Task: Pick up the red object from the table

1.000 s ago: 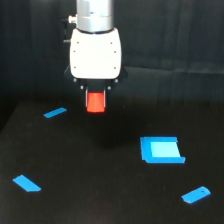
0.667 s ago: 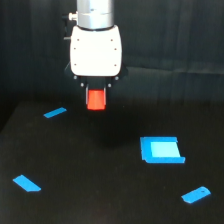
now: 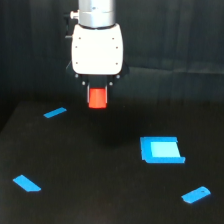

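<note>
The red object (image 3: pixel 97 98) is a small red-orange block held between the dark fingers of my gripper (image 3: pixel 97 100), under the white wrist housing (image 3: pixel 97 48). It hangs well above the black table (image 3: pixel 100 190), at the upper middle of the exterior view. The gripper is shut on the block. The fingers are mostly hidden against the dark background.
Flat blue pieces lie on the table: a thin strip (image 3: pixel 55 112) at the exterior view's left, a larger square piece (image 3: pixel 161 150) at the right, a small piece (image 3: pixel 26 183) at the lower left, another (image 3: pixel 196 194) at the lower right.
The gripper has risen further with the red block in it, moving up away from the table. The blue pieces have not moved.
</note>
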